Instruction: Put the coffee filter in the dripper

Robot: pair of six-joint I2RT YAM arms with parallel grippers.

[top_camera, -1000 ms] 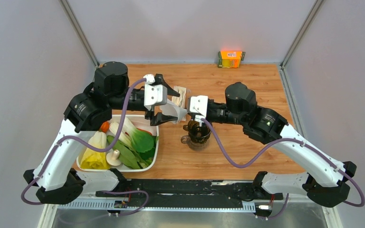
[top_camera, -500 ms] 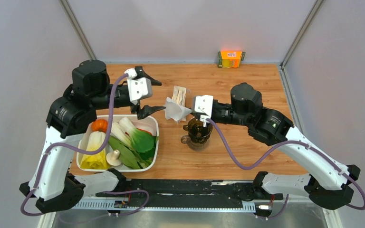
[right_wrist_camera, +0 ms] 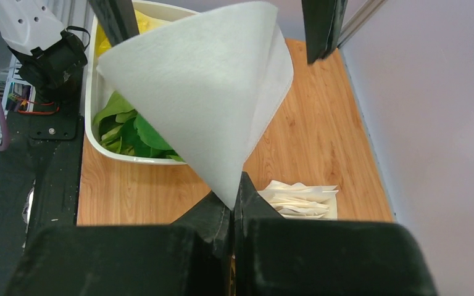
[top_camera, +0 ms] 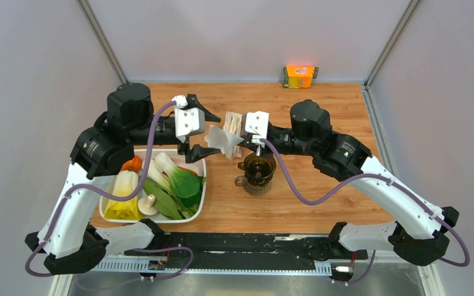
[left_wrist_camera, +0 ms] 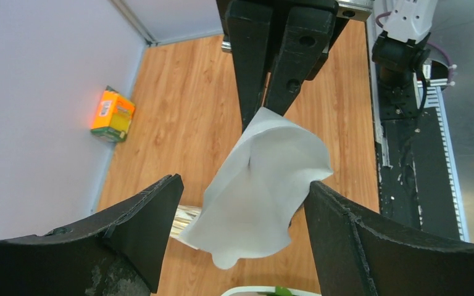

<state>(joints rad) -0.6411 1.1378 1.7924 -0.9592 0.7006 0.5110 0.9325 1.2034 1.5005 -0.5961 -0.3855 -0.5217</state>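
Observation:
The coffee filter (top_camera: 221, 140) is a white paper cone (right_wrist_camera: 210, 92) held in the air by its pointed tip, on which my right gripper (top_camera: 242, 142) (right_wrist_camera: 234, 188) is shut. It hangs left of and well above the dripper (top_camera: 259, 168), a dark brown see-through cup standing on the wood. My left gripper (top_camera: 208, 134) (left_wrist_camera: 244, 185) is open wide, its fingers on either side of the filter's (left_wrist_camera: 265, 185) flared end. One edge lies close against the right finger (left_wrist_camera: 345, 234); whether they touch is unclear.
A clear-wrapped packet of cream filters (top_camera: 232, 123) (right_wrist_camera: 299, 200) lies behind the held filter. A white tray (top_camera: 204, 185) of vegetables sits at the front left. An orange box (top_camera: 300, 76) (left_wrist_camera: 112, 115) stands at the back wall. A clear glass handle (top_camera: 241, 181) shows beside the dripper.
My left gripper drew back to the left away from the filter, then came in again around its wide end. My right gripper shifted a little toward the back, filter still pinched.

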